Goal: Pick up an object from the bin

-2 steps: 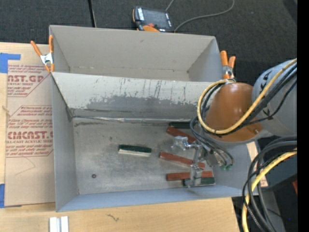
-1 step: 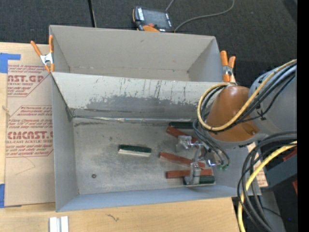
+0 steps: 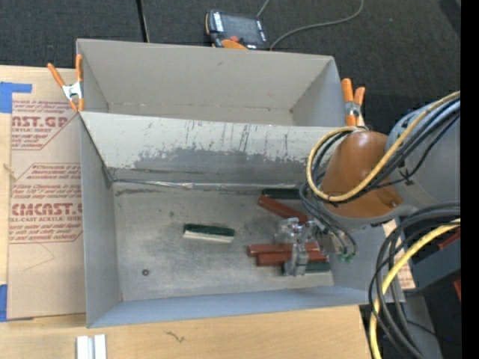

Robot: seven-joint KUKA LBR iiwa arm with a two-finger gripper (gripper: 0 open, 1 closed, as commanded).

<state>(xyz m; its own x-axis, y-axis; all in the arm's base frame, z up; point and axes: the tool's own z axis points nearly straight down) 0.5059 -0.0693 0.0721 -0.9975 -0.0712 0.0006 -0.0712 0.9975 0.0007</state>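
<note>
The bin (image 3: pixel 99 230) is a grey metal box with sloping walls and a scuffed floor. The left part of the floor is bare apart from a dark speck (image 3: pixel 145 272) near the front wall. Right of that, about mid-floor, a flat bar (image 3: pixel 209 233) lies level, dark green on top with a pale edge along its near side, well apart from everything else.

Further right, the other things lie close together in the bin's right end. The lower block (image 3: pixel 266 254), reddish-brown and oblong, lies flat and nearly level near the front wall. Behind it, the upper block (image 3: pixel 277 203) of the same colour lies slanted, its right end nearer the front. Just behind that, by the foot of the back wall, is a dark green piece (image 3: pixel 283 193), too hidden to name.

The gripper (image 3: pixel 298 251) is low in this corner, pointing down at the floor, its metal parts covering the middle of the lower block. It stands just in front of the upper block's right end. Whether it is open or closed cannot be told, nor whether it has hold of the block or only stands over it.

Above the gripper sits the wrist's rounded orange cover (image 3: pixel 359 174), leaning over the bin's right wall. Yellow and black cables (image 3: pixel 315 163) loop round the cover and trail off right. The arm (image 3: pixel 441 155), grey and bulky, comes in from the right over the rim and bends down into the bin.
</note>
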